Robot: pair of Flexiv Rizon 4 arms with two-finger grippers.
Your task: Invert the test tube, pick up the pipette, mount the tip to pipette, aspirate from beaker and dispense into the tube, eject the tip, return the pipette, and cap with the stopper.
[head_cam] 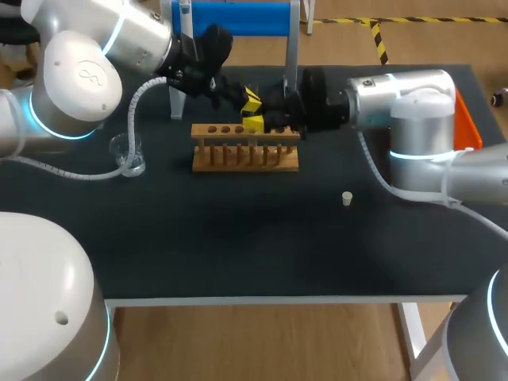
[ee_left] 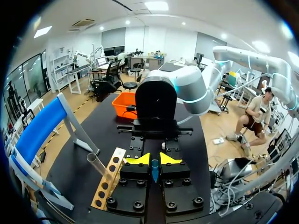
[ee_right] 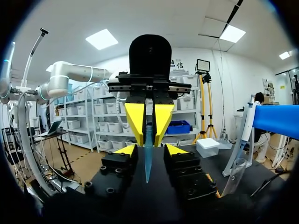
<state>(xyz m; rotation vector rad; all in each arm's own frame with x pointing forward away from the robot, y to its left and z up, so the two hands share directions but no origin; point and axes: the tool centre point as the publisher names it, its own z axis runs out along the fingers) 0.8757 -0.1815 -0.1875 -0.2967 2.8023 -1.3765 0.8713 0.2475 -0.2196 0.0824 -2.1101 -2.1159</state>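
Observation:
My left gripper [ee_left: 154,159] is shut on a blue tapered pipette tip [ee_left: 154,171] and holds it in the air just above the wooden rack [head_cam: 246,149]. My right gripper [ee_right: 149,150] faces it head-on. The pipette tip [ee_right: 148,158] points in between the right gripper's fingers, with a gap on each side, so that gripper is open. In the head view the left gripper [head_cam: 251,99] and right gripper [head_cam: 254,123] meet over the rack's back rail. A clear test tube [ee_left: 96,164] stands in a middle hole of the rack [ee_left: 106,182]. The white pipette [ee_right: 246,126] hangs on the blue stand [head_cam: 238,17].
A glass beaker [head_cam: 127,155] stands to the left of the rack. A small white stopper [head_cam: 347,198] lies on the dark mat to the right front. An orange tray [head_cam: 468,119] sits at the far right edge behind my right arm.

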